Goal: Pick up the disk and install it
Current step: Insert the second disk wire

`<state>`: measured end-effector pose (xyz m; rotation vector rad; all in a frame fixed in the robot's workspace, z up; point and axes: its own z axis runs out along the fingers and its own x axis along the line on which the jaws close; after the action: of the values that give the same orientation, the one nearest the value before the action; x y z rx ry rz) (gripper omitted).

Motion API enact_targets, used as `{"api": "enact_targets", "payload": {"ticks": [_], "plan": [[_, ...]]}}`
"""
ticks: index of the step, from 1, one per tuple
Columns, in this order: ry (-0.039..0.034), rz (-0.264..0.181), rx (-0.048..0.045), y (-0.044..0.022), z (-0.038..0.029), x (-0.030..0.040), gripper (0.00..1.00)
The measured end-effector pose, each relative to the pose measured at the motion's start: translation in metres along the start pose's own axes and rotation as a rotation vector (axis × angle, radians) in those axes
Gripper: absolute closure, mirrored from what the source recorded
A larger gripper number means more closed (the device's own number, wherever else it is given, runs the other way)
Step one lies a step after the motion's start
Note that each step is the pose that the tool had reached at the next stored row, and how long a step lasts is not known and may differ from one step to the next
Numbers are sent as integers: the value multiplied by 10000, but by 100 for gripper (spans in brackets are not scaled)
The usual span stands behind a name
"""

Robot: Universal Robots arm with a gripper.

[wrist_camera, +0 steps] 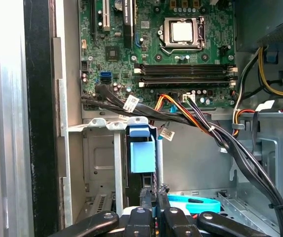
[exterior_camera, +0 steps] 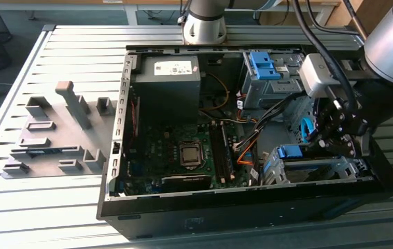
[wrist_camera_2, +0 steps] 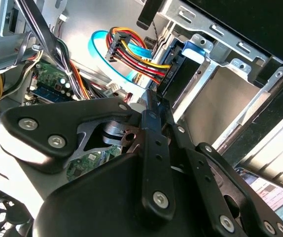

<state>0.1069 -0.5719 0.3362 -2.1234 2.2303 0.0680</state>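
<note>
The tool (exterior_camera: 339, 139) is down inside the open computer case (exterior_camera: 217, 210), at the drive cage (exterior_camera: 321, 168) on the exterior view's right. The case sits on the slatted worktop (exterior_camera: 58, 207).

The disk (wrist_camera: 142, 153) is already in a slot of the cage, with its blue bracket showing at the top of the slot. It also shows in the second wrist view (wrist_camera_2: 183, 64) and the exterior view (exterior_camera: 292, 151).

In both wrist views the tool's fingers are drawn narrow, almost together, with the tips right at the disk's near edge (wrist_camera: 154, 195). Something thin is most likely clamped between them, so this looks like holding, not just pushing. I can't tell whether they actually touch the disk.

My read of the step is seating the disk in the cage. To do it well:
- Press straight along the slot, square to the cage walls, so the bracket rails don't jam.
- Keep the push on the bracket edge, not on the connectors.
- Keep clear of the cable bundle (wrist_camera: 191, 118), which crosses just beyond the cage (it looks easy to snag).

The disk stands on edge, with its flat faces parallel to the cage walls. Its long axis appears to run along the slot, from the tool toward the motherboard (wrist_camera: 181, 59) side. The blue bracket end is the far one. How deep the disk sits is hidden.
</note>
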Motion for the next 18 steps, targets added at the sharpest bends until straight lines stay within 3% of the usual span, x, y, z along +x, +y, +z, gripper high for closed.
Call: {"api": "enact_targets", "payload": {"ticks": [15, 18], "plan": [[-5, 1, 0, -10, 32, 6, 84], [-60, 2, -2, -11, 19, 5, 84]]}}
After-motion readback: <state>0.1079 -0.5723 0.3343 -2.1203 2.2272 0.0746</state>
